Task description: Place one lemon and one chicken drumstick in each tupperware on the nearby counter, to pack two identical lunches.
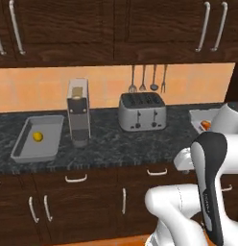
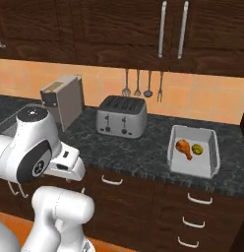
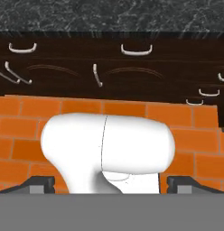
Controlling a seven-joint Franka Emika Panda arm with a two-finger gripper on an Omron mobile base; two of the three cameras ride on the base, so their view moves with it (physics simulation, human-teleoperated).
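The gripper (image 3: 107,182) hangs low in front of the cabinets, its two dark tips standing far apart at either side of the hand view, wide and holding nothing. Just beyond it lies an orange brick floor (image 3: 195,149), and past that the dark cabinet fronts (image 3: 64,67) with curved silver handles, then the front edge of the counter (image 3: 114,16) above them.

Up on the counter (image 1: 116,144), well above and beyond the gripper, a grey tray (image 1: 25,151) sits far off to its left with one lemon (image 1: 38,137) inside. Off to the right is the second tray (image 2: 180,165), holding a drumstick (image 2: 184,147) and a lemon (image 2: 197,148) just beside each other; whether they touch I cannot tell. In the left base view an edge of that tray (image 1: 200,115) shows an orange bit behind the arm.

Between the trays, further back, stand a tall coffee machine (image 1: 78,113) and a silver toaster (image 1: 142,111). Furthest off, utensils (image 1: 148,79) hang on the tan tiled wall under the upper cupboards (image 1: 116,29)
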